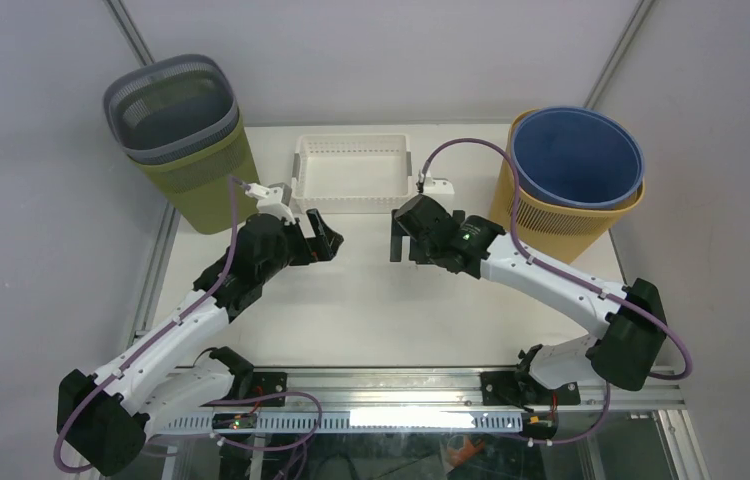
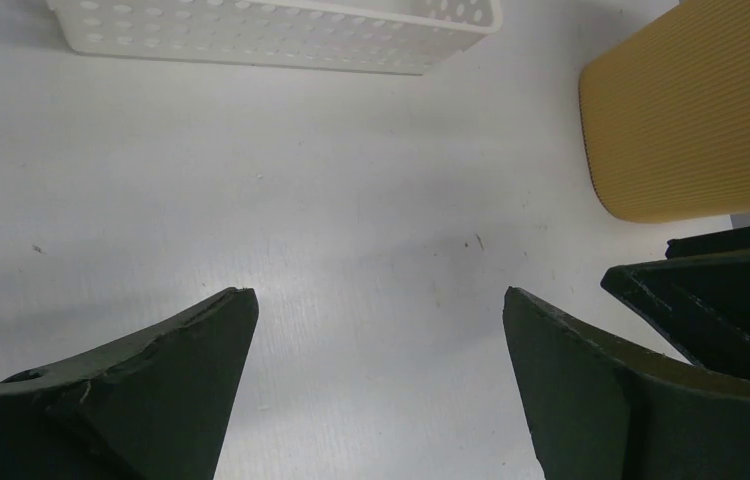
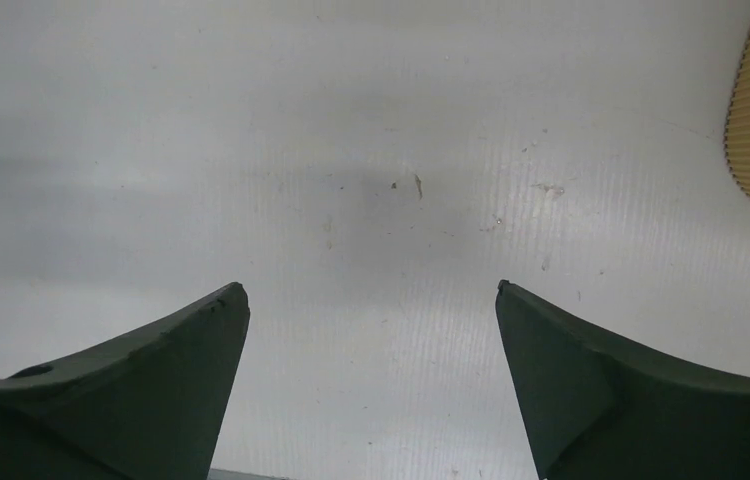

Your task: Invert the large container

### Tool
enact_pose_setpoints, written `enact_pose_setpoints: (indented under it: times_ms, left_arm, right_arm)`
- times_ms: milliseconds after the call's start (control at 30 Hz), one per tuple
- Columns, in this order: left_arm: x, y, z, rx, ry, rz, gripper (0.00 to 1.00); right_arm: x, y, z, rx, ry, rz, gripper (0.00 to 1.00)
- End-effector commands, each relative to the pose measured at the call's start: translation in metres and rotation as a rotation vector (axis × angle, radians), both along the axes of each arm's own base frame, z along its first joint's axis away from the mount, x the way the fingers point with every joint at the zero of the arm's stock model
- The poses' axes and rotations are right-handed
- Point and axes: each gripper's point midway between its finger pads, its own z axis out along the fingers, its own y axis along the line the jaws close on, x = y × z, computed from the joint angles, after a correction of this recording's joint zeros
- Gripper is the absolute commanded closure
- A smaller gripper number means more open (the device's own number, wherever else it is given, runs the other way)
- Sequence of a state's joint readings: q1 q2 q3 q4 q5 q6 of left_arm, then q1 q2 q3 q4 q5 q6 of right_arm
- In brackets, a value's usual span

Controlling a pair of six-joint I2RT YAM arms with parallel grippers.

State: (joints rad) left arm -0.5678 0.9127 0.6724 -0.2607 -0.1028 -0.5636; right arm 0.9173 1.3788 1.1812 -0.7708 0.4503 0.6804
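Both arms hover over the bare middle of the counter [image 1: 371, 310], tips facing each other. The left gripper [image 1: 323, 240] and the right gripper [image 1: 399, 240] are spread wide, holding nothing. The yellow ribbed bin [image 1: 561, 225] stands upright at the far right corner with a blue bin [image 1: 576, 155] nested inside, just behind the right gripper but apart from it. A green bin [image 1: 201, 180] with a grey mesh insert [image 1: 166, 110] stands upright at the far left, and a white perforated tray [image 1: 351, 170] lies between the two.

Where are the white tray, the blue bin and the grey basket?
white tray [image 1: 352, 165]: top external view, its bare floor.
blue bin [image 1: 573, 155]: top external view, its inside bottom.
grey basket [image 1: 173, 118]: top external view, its dark inside.
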Motion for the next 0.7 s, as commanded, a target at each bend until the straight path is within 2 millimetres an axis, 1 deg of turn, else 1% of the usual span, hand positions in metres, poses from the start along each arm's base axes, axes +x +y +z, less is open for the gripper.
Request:
enact_pose_setpoints:
  times_ms: [0, 333, 400, 467, 533, 600, 667]
  left_arm:
    - [0.008, 0.0, 0.012, -0.011, -0.067, 0.001, 0.01]
    - [0.011, 0.002, 0.013, -0.003, -0.071, 0.018, 0.01]
    - [0.009, -0.004, 0.012, 0.005, -0.07, 0.007, 0.01]
    - [0.003, -0.013, 0.008, 0.034, -0.075, -0.002, 0.01]
    - [-0.004, -0.026, 0.003, 0.067, -0.078, -0.019, 0.01]
    - [-0.008, -0.038, -0.002, 0.078, -0.064, -0.034, 0.01]
    - [-0.009, -0.047, -0.006, 0.057, -0.036, -0.051, 0.01]
  right_arm:
    - [0.01, 0.003, 0.021, 0.065, -0.087, -0.049, 0.01]
    - [0.011, 0.011, 0.021, 0.094, -0.086, -0.031, 0.02]
    - [0.012, 0.013, 0.025, 0.105, -0.095, -0.021, 0.02]
    - [0.014, 0.015, 0.036, 0.107, -0.115, -0.003, 0.02]
    - [0.018, 0.014, 0.055, 0.096, -0.146, 0.009, 0.02]
    - [0.021, 0.007, 0.082, 0.077, -0.195, 0.012, 0.03]
    - [0.026, -0.005, 0.115, 0.06, -0.263, -0.007, 0.03]
